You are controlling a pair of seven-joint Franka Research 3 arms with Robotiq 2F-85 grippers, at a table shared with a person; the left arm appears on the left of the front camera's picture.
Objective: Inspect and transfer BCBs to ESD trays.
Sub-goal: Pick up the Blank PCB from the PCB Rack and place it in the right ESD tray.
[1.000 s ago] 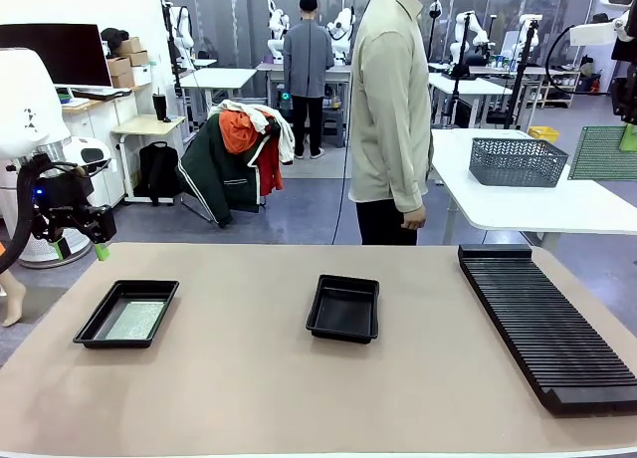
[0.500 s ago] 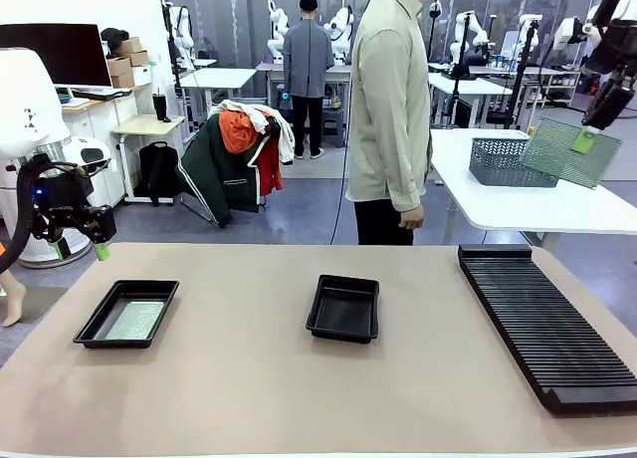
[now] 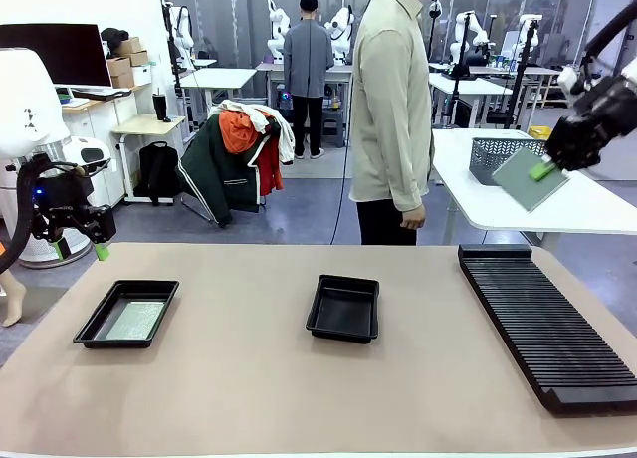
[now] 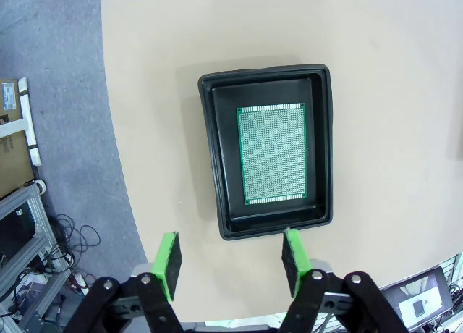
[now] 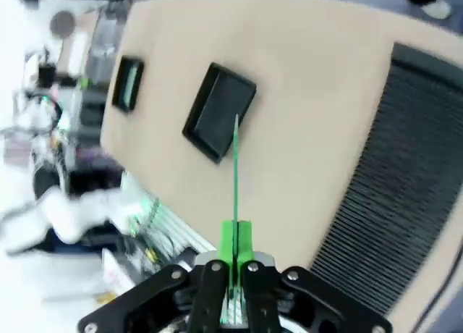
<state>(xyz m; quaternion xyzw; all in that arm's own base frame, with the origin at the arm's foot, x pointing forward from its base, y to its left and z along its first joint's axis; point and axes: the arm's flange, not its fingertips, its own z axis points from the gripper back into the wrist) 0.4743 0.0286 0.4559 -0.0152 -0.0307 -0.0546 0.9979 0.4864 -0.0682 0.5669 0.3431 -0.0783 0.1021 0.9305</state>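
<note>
Green BCB [image 3: 526,177], gripped edge-on by closed right fingers [image 3: 546,168], aloft off bench's right edge: inspection step. Left-edge tray [image 3: 127,313] holds another BCB [image 4: 272,153]; left fingers [image 4: 230,260] spread, empty. Next: lower into middle tray [image 3: 343,308].

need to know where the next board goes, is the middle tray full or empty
Empty: the middle tray shows only bare black floor, while the left tray already holds a green board.
</note>
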